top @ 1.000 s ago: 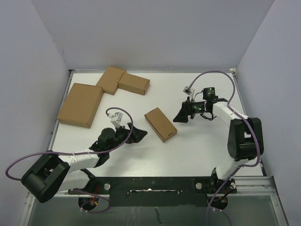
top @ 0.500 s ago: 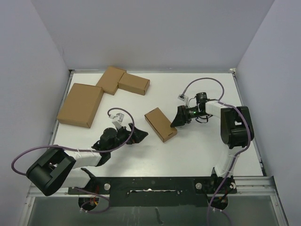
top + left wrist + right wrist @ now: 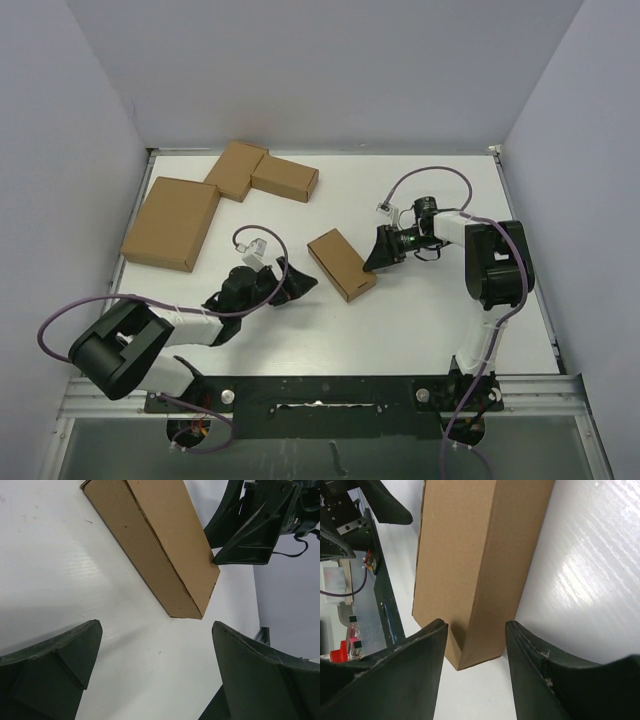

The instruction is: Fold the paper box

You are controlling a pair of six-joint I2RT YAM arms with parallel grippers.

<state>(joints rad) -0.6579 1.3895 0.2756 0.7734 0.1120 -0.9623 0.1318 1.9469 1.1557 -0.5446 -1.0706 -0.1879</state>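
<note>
Paper box (image 3: 342, 264): laid flat and closed near the middle of the white table (image 3: 420, 310).
Left gripper (image 3: 292, 282): jaws are held wide open and nothing is held. The box is seen just ahead, not touched.
Right gripper (image 3: 376, 256): jaws are open, and 1 end of the box is set between the 2 fingers. Whether it is touched cannot be told.
Other boxes (image 3: 172, 222): 3 brown ones are placed at the far left.

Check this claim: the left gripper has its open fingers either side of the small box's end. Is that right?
No: the right gripper has its open fingers either side of the end of the small box, as the right wrist view shows. The left gripper is open but short of it.
</note>
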